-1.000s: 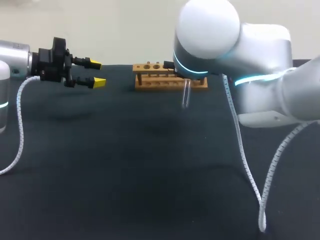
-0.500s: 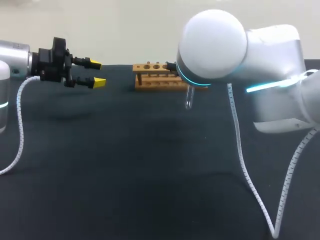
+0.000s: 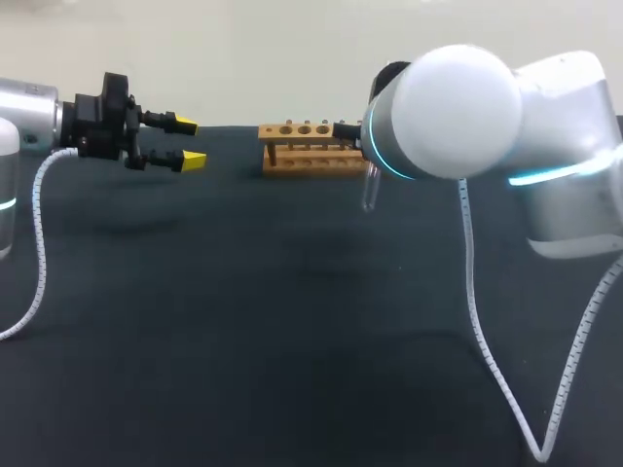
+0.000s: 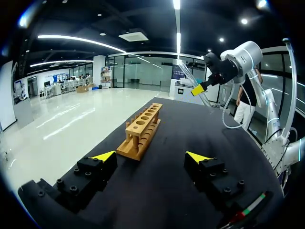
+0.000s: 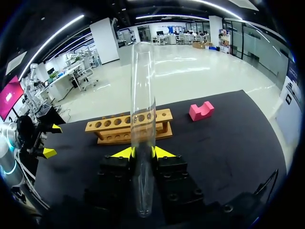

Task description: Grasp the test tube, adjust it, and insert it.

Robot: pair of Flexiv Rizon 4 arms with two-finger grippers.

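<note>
A clear glass test tube (image 5: 142,114) stands upright between the yellow tips of my right gripper (image 5: 143,152), which is shut on it near its upper end. In the head view the tube (image 3: 370,190) hangs just in front of the right end of the wooden rack (image 3: 310,148), its rounded end above the black table. The right arm's big joint hides most of that gripper there. The rack (image 5: 128,125), with a row of holes, lies ahead of the tube. My left gripper (image 3: 188,142) hovers open and empty, left of the rack (image 4: 142,130).
A pink block (image 5: 201,111) lies on the table beyond the rack's right end, seen from the right wrist. A white cable (image 3: 487,331) dangles from the right arm over the table. My right gripper (image 4: 198,89) shows far ahead in the left wrist view.
The right arm's elbow has swung to the right and the tube has shifted slightly right along the rack's front. The left arm has not moved.
</note>
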